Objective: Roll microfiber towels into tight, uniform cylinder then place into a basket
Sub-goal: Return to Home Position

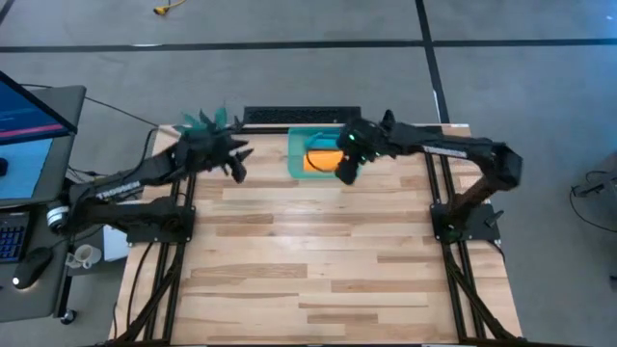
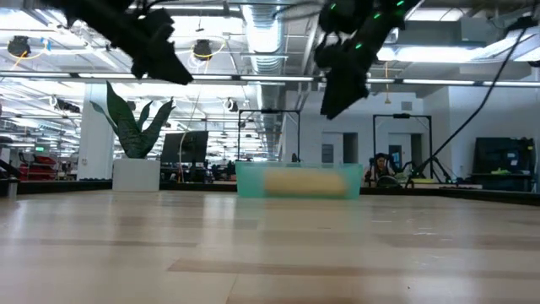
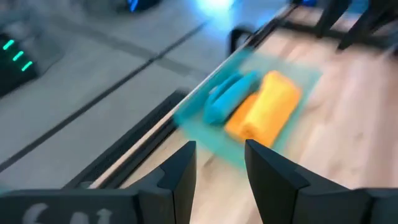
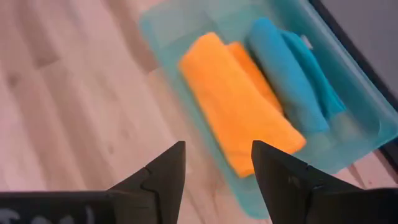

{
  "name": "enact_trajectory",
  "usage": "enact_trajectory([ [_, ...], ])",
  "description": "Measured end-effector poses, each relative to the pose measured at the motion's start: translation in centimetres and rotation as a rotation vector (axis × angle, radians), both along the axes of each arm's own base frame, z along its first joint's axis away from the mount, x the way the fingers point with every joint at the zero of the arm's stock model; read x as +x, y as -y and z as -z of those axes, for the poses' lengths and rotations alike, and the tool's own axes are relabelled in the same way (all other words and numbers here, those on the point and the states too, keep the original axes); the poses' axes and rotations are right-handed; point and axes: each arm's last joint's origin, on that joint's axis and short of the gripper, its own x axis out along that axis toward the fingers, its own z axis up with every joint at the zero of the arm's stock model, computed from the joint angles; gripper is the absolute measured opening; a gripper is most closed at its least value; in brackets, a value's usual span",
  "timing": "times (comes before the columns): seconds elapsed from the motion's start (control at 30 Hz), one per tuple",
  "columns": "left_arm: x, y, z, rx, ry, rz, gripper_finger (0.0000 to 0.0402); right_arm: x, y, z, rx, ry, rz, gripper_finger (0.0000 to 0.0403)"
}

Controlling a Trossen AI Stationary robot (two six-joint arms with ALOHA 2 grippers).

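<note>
The dark two-finger right pincer [image 1: 345, 172] hangs spread and empty above the far edge of the pale wooden-plank bench [image 1: 308, 270]. The dark left pincer [image 1: 236, 170], likewise spread and empty, hangs further left along that edge. Between them, at mid far edge, sits the small rectangular translucent teal-green plastic basket [image 1: 295, 154], the right pincer over its right end. Inside, side by side, lie the larger rolled bright orange microfibre towel [image 4: 239, 102] and, on the far side, the smaller rolled teal-blue microfibre towel [image 4: 292, 71]. Their long axes run along that edge. A low retreat by the right pincer could snag the basket's wall and drag it. The blue roll looks looser and may unfurl.
</note>
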Motion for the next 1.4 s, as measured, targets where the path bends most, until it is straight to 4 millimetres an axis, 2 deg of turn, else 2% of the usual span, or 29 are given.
enact_trajectory([
  [0.17, -1.6, 2.0, 3.8, 0.028, 0.172, 0.167, 0.0130, -2.7, -4.0, -0.3, -0.095, 0.065, -0.176, 0.0207],
  [0.37, -3.3, 4.0, 7.2, 0.041, 0.311, 0.333, 0.0130, -6.0, -7.2, 1.2, -0.163, 0.212, -0.282, 0.0207],
  [0.57, -4.5, 5.3, 9.3, 0.089, 0.418, 0.476, 0.0124, -7.8, -8.2, 2.8, -0.240, 0.445, -0.289, 0.0207],
  [0.8, -5.4, 6.4, 11.2, 0.093, 0.469, 0.541, 0.0111, -9.3, -8.2, 4.1, -0.261, 0.501, -0.272, 0.0207],
  [1.1, -6.2, 8.1, 10.3, 0.154, 0.581, 0.691, 0.0103, -10.5, -7.5, 4.8, -0.295, 0.540, -0.230, 0.0207],
  [1.3, -6.6, 8.5, 9.9, 0.197, 0.627, 0.667, 0.0100, -11.7, -7.7, 7.5, -0.293, 0.585, -0.204, 0.0207],
  [1.4, -6.7, 8.6, 9.8, 0.211, 0.636, 0.674, 0.0084, -12.4, -7.9, 8.8, -0.271, 0.615, -0.178, 0.0207],
])
